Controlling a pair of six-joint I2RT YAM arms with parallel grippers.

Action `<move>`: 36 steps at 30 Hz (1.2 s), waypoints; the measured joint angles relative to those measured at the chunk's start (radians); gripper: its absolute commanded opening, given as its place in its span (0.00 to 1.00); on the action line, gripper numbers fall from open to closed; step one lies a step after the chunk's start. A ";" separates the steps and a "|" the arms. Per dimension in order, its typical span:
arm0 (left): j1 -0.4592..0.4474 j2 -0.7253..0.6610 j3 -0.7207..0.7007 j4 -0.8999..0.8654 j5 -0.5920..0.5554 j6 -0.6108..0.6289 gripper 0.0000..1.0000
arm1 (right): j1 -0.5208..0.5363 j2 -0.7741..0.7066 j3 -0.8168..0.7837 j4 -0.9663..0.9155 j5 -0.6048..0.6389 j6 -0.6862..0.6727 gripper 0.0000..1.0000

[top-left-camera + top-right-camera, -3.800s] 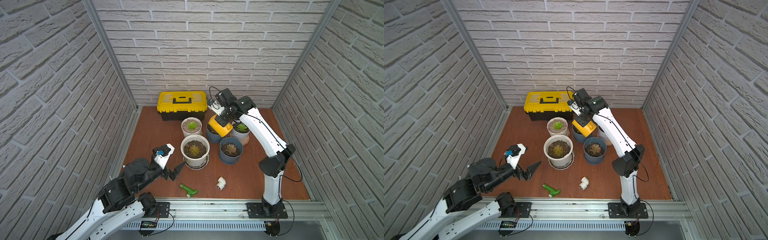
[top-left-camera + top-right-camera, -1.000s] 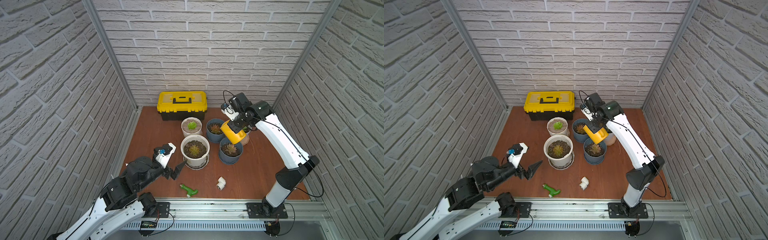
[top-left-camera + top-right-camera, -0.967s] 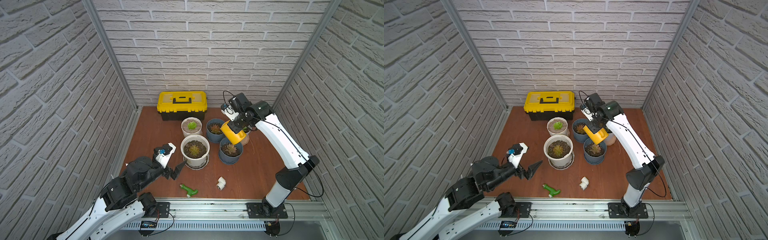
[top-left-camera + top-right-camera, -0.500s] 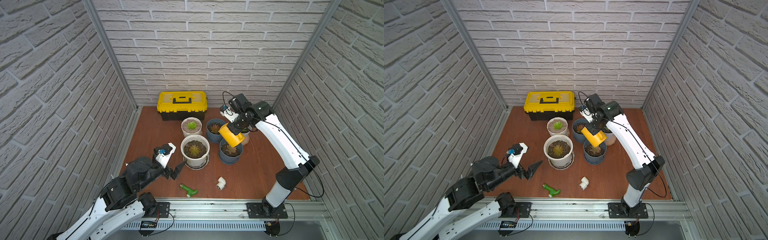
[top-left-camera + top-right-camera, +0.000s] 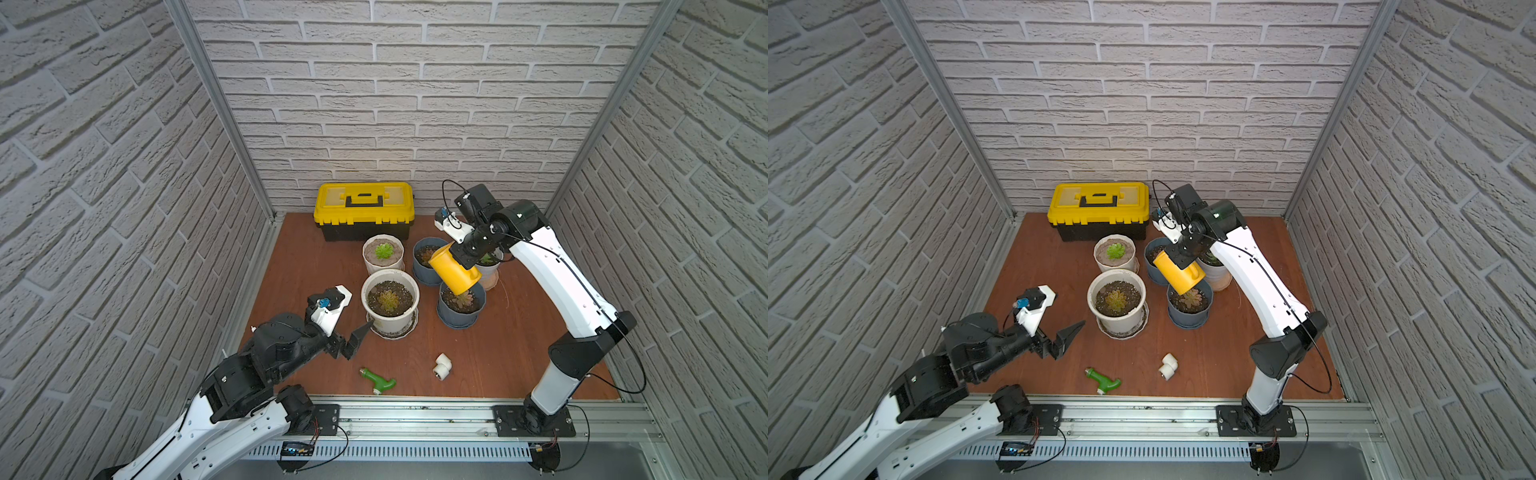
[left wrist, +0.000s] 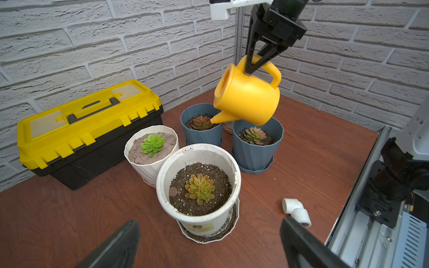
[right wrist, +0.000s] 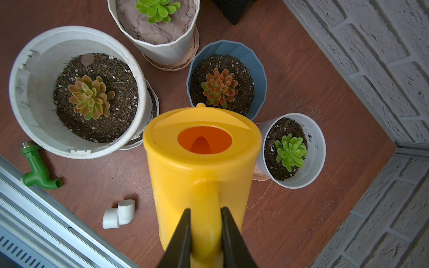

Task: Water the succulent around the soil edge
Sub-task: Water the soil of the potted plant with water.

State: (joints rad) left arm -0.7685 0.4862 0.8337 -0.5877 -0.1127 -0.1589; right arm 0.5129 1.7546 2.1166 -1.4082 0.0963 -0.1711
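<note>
My right gripper [image 7: 205, 210] is shut on the handle of a yellow watering can [image 5: 455, 272], held tilted in the air. In both top views the can hangs over the back part of the front blue pot [image 5: 461, 318] and its reddish succulent [image 6: 255, 135]. The spout [image 6: 216, 119] points down near the gap between this pot and the back blue pot [image 7: 257, 69], which holds a red succulent [image 7: 219, 87]. I see no water. My left gripper [image 5: 359, 338] stands open and empty, high beside the big white pot [image 6: 199, 150].
A yellow toolbox [image 5: 365, 208] stands at the back wall. A ribbed white pot [image 5: 383, 266] and a small white pot [image 7: 315, 150] hold green succulents. A green tap fitting [image 5: 378, 380] and a white pipe elbow [image 5: 441, 365] lie near the front rail. Brick walls close three sides.
The right gripper carried the can from over the back blue pot to the front blue pot, then tipped it further and shifted slightly left. The left arm stayed still.
</note>
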 measured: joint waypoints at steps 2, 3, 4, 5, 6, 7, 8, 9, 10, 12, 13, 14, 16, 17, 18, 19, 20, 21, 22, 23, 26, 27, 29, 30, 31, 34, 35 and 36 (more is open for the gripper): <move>0.000 0.000 0.000 0.000 0.000 0.000 0.98 | 0.004 0.015 0.016 -0.002 -0.003 0.000 0.02; 0.000 0.000 0.000 0.000 0.000 0.000 0.98 | 0.006 0.022 0.022 -0.003 -0.004 0.000 0.02; 0.000 0.000 0.000 0.000 0.000 0.000 0.98 | 0.008 0.031 0.028 -0.005 -0.005 0.000 0.03; 0.000 0.000 0.000 0.000 0.000 0.000 0.98 | 0.010 0.038 0.034 -0.007 -0.006 0.000 0.03; 0.000 0.000 0.000 0.000 0.000 0.000 0.98 | 0.012 0.047 0.043 -0.010 -0.007 0.000 0.03; 0.000 0.000 0.000 0.000 0.000 0.000 0.98 | 0.014 0.055 0.051 -0.011 -0.008 0.000 0.02; 0.000 0.000 0.000 0.000 0.000 0.000 0.98 | 0.016 0.061 0.057 -0.012 -0.008 0.000 0.03; 0.000 0.000 0.000 0.000 0.000 0.000 0.98 | 0.017 0.070 0.064 -0.013 -0.008 0.000 0.03; 0.000 0.000 0.000 0.000 0.000 0.000 0.98 | 0.019 0.076 0.069 -0.013 -0.009 0.000 0.02; 0.000 0.000 0.000 0.000 0.000 0.000 0.98 | 0.021 0.087 0.079 -0.016 -0.009 0.000 0.02; 0.000 0.000 0.000 0.000 0.000 0.000 0.98 | 0.021 0.091 0.082 -0.015 -0.009 0.001 0.02; 0.000 0.000 0.000 0.000 0.000 0.000 0.98 | 0.021 0.093 0.084 -0.015 -0.009 0.001 0.03; 0.000 0.000 0.000 0.000 0.000 0.000 0.98 | 0.021 0.099 0.091 -0.016 -0.009 0.001 0.02; 0.000 0.000 0.000 0.000 0.000 0.000 0.98 | 0.021 0.103 0.096 -0.016 -0.009 0.000 0.02; 0.000 0.000 0.000 0.000 0.000 0.000 0.98 | 0.021 0.107 0.103 -0.015 -0.009 0.000 0.02; 0.000 0.000 0.000 0.000 0.000 0.000 0.98 | 0.021 0.113 0.112 -0.016 -0.009 0.000 0.03; 0.000 0.000 0.000 0.000 0.000 0.000 0.98 | 0.021 0.120 0.121 -0.015 -0.008 0.000 0.02; 0.000 0.000 0.000 0.000 0.000 0.000 0.98 | 0.021 0.127 0.129 -0.013 -0.008 0.000 0.02; 0.000 0.000 0.000 0.000 0.000 0.000 0.98 | 0.021 0.134 0.137 -0.011 -0.008 0.000 0.03; 0.000 0.000 0.000 0.000 0.000 0.000 0.98 | 0.021 0.140 0.143 -0.011 -0.008 0.000 0.02; 0.000 0.000 0.000 0.000 0.000 0.000 0.98 | 0.021 0.162 0.164 -0.010 -0.007 0.000 0.02; 0.000 0.000 0.000 0.000 0.000 0.000 0.98 | 0.021 0.169 0.175 -0.010 -0.005 0.000 0.02; 0.000 -0.001 0.000 0.000 0.000 0.000 0.98 | 0.021 0.183 0.194 -0.010 -0.002 0.000 0.02; 0.000 -0.001 0.000 0.000 0.000 0.000 0.98 | 0.021 0.190 0.204 -0.010 0.002 0.000 0.02; 0.000 -0.001 0.000 0.000 0.000 0.000 0.98 | 0.021 0.197 0.215 -0.010 0.006 0.000 0.02; 0.000 -0.001 0.000 0.000 0.000 0.000 0.98 | 0.021 0.217 0.244 -0.010 0.019 0.000 0.02; 0.000 -0.001 0.000 0.000 0.000 0.000 0.98 | 0.021 0.221 0.250 -0.010 0.023 0.000 0.02; 0.000 -0.001 0.000 0.000 0.000 0.000 0.98 | 0.021 0.228 0.258 -0.010 0.027 0.000 0.02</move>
State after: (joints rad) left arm -0.7685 0.4850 0.8337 -0.5880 -0.1131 -0.1585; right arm 0.5343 1.9827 2.3745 -1.4185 0.1230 -0.1707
